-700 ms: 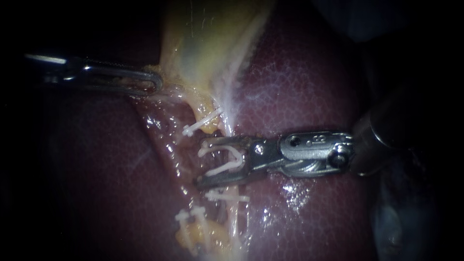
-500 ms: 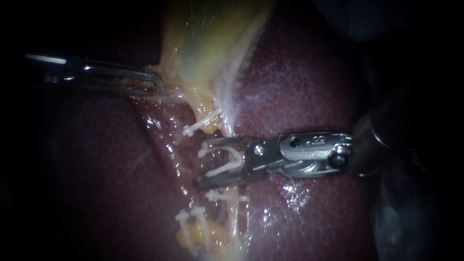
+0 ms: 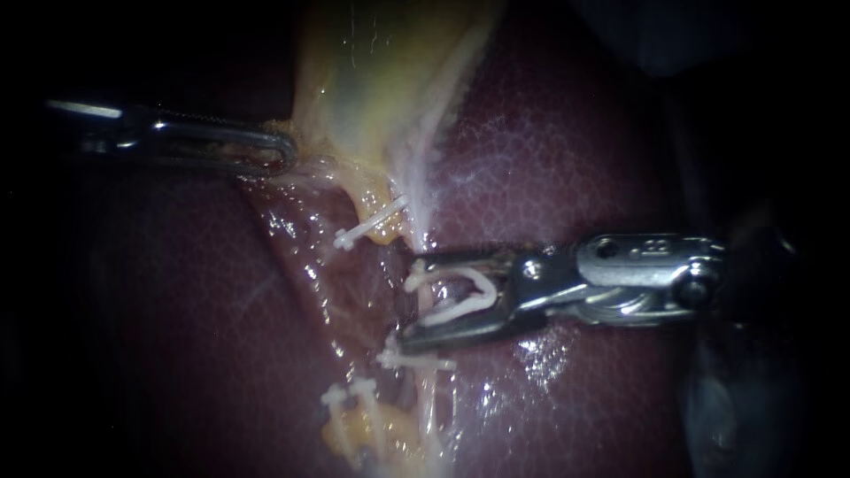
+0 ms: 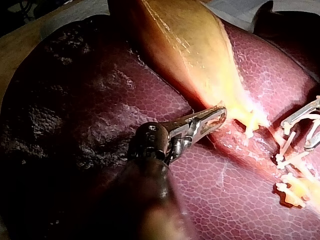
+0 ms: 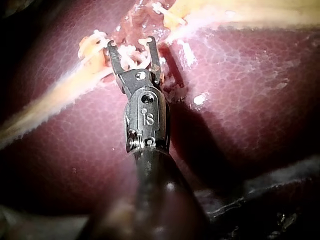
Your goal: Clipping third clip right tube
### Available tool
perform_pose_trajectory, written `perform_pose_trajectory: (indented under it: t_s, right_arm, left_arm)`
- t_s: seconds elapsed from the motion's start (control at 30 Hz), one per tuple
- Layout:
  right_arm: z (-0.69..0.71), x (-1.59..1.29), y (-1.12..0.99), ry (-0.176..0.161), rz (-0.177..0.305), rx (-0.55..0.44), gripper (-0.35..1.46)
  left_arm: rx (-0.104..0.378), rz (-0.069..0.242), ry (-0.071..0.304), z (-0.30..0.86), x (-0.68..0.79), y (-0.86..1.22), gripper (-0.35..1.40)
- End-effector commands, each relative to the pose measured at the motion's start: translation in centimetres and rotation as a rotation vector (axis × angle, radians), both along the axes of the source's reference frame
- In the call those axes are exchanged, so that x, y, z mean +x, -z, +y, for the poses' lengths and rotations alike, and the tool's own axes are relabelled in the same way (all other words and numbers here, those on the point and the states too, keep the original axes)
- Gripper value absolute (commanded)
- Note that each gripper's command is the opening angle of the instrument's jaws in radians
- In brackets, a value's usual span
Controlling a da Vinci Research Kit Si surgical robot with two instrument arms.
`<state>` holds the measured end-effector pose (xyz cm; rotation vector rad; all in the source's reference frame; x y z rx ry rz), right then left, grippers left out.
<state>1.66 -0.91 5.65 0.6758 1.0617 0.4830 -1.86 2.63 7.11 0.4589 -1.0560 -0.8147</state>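
My right instrument [image 3: 409, 303] comes in from the right, its jaws standing apart with an open white clip [image 3: 460, 296] seated between them, one leg on each jaw. The jaw tips lie at the left edge of the pale right tube [image 3: 425, 389], between an upper clip [image 3: 372, 221] and a lower clip [image 3: 416, 360]. In the right wrist view the same jaws [image 5: 131, 47] hold the clip [image 5: 132, 57] against the tissue. My left instrument [image 3: 283, 150] is shut on the yellow tissue at the gallbladder's [image 3: 381, 80] lower edge; the left wrist view shows that hold [image 4: 212, 117].
Dark red liver [image 3: 549, 159] surrounds the site. Two more white clips [image 3: 350, 394] sit on yellow tissue at the lower left. Wet raw tissue [image 3: 310, 239] lies between the instruments.
My right instrument has drawn back to the right with the open clip still in its jaws; the jaws' front ends still straddle the tube. My left instrument has stayed put.
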Motion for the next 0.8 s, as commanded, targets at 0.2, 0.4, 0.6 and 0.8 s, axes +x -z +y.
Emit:
perform_pose_trajectory:
  t_s: [0.2,0.4,0.6,0.8]
  right_arm:
    - [0.06,-0.15,-0.16,-0.035,-0.028,0.088,0.48]
    - [0.09,-0.24,-0.45,-0.074,-0.057,0.187,0.48]
    - [0.07,-0.22,-0.82,-0.097,-0.081,0.235,0.49]
    - [0.08,-0.14,-1.08,-0.094,-0.088,0.265,0.49]
  left_arm:
    - [0.0,0.0,0.0,0.0,0.0,0.0,-0.35]
    - [0.0,0.0,0.0,-0.01,0.0,0.0,-0.35]
    - [-0.001,0.0,0.0,-0.01,-0.01,-0.01,-0.35]
    - [-0.001,0.001,0.001,-0.02,-0.01,-0.01,-0.35]
